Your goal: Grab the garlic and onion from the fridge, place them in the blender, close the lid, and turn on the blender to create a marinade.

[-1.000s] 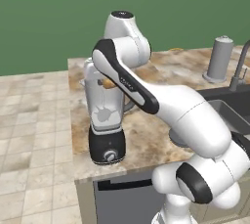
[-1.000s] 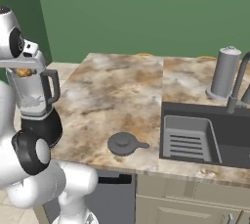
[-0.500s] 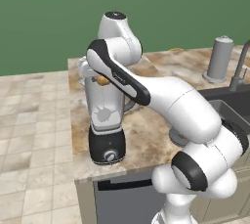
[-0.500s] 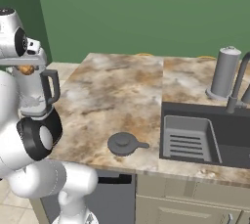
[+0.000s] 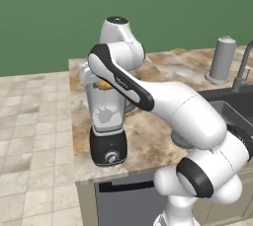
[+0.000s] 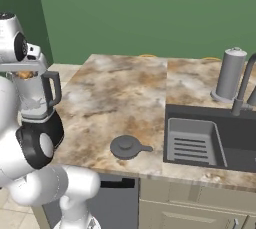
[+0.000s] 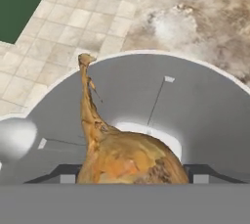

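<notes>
At the mouth of the blender [image 5: 106, 121], the onion [image 7: 129, 157] hung golden-brown and papery, its dried stalk pointing up the hand view. The gripper [image 7: 129, 179] was clamped on it, one dark finger tip showing on each side of the bulb. The jar's round grey rim and inner wall curved behind the onion. In the left base view the onion showed as an orange patch at the very top of the clear jar, under the hand. A pale shape showed low down at the jar; what it was could not be told. The jar stood uncovered on its black base, round knob [image 5: 111, 157] facing the front and dark handle [image 6: 52, 90] turned toward the middle of the counter [image 6: 115, 93].

The blender stood at the counter's front left corner, its base close to both the front edge and the left edge, with tiled floor [image 5: 34, 121] beyond that edge. The lid [image 6: 125, 146] lay flat on the counter to the right of the blender, near the front edge, well apart from the jar and just left of the sink [image 6: 192, 133]. Between blender and lid the stone top was bare, as was the stretch behind them up to the green wall [image 6: 150, 13]. Farther right of the blender, behind the sink, stood a tall steel cylinder [image 6: 230, 75] beside the faucet [image 6: 242, 88].
</notes>
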Controlling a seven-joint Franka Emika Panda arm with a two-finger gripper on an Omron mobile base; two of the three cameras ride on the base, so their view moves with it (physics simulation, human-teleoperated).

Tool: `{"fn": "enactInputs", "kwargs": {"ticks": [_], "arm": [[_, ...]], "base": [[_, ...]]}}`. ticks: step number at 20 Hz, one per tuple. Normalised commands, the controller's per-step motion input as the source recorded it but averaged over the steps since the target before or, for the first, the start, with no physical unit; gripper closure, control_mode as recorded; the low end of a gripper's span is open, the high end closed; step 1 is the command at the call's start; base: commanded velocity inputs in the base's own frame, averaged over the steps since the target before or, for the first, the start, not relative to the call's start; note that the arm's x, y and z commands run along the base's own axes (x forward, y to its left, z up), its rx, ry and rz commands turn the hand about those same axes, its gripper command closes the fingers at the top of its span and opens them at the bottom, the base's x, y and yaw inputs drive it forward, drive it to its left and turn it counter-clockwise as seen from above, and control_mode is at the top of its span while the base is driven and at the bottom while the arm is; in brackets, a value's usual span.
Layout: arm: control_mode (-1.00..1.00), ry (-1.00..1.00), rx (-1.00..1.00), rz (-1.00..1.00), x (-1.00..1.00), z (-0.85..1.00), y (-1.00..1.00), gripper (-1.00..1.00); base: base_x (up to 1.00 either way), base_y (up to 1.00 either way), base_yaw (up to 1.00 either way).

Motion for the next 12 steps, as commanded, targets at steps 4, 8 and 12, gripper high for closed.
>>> {"fn": "enactInputs", "kwargs": {"ticks": [4,8,12], "arm": [[-1.00,0.06,-0.01,0.00,-0.55,-0.67,0.00,-1.00],[-1.00,0.09,-0.01,0.00,-0.12,-0.20,0.01,-1.00],[-1.00,0.00,0.00,0.00,-0.20,0.03,-0.12,-1.00]], "base": [[0.00,0.00,0.00],[0.00,0.00,0.00],[0.00,0.00,0.00]]}}
